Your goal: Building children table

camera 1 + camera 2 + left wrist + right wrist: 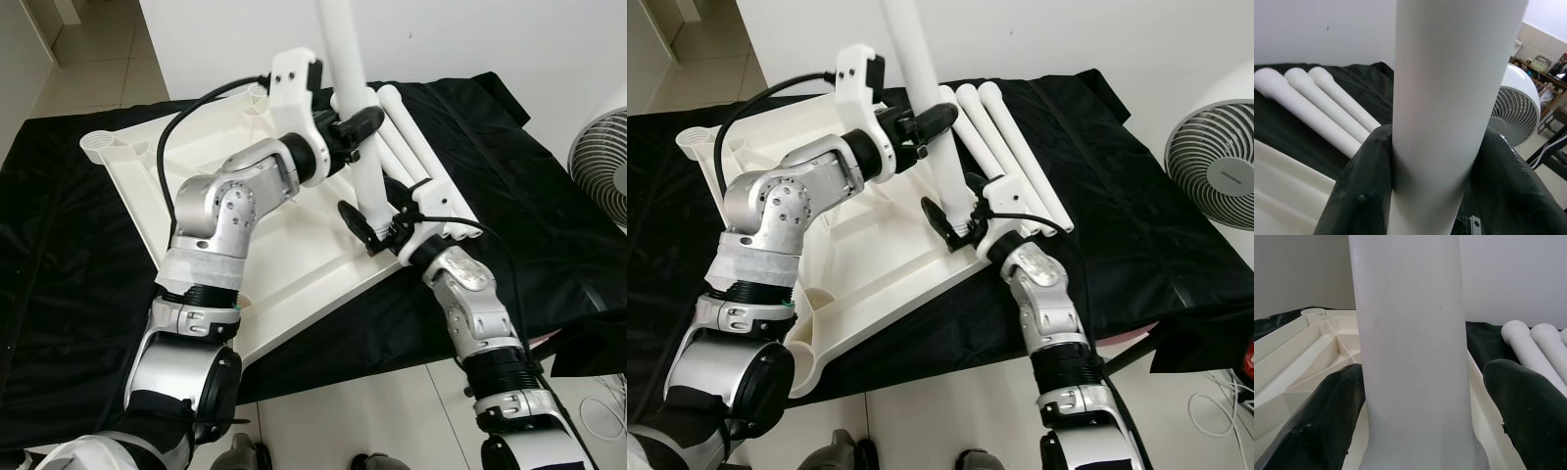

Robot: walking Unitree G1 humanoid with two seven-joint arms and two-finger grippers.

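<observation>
A white tabletop [284, 264] lies upside down, ribs up, on a black cloth [69, 245]. One white table leg [351, 69] stands upright at the tabletop's near right corner. My left gripper [358, 125] is shut on this leg partway up; both of its fingers [1361, 196] press against the leg [1449, 98]. My right gripper [377, 220] sits around the leg's base, open, with its fingers [1317, 421] on either side of the leg [1410, 357] and a small gap on one side. Three spare legs [411, 137] lie side by side on the cloth just beyond.
A white fan [602, 157] stands on the floor at the right. The cloth hangs over the edge toward me, with pale floor tiles [362, 411] below. A white wall [470, 39] is behind. Cables [186, 117] loop over the tabletop from my left arm.
</observation>
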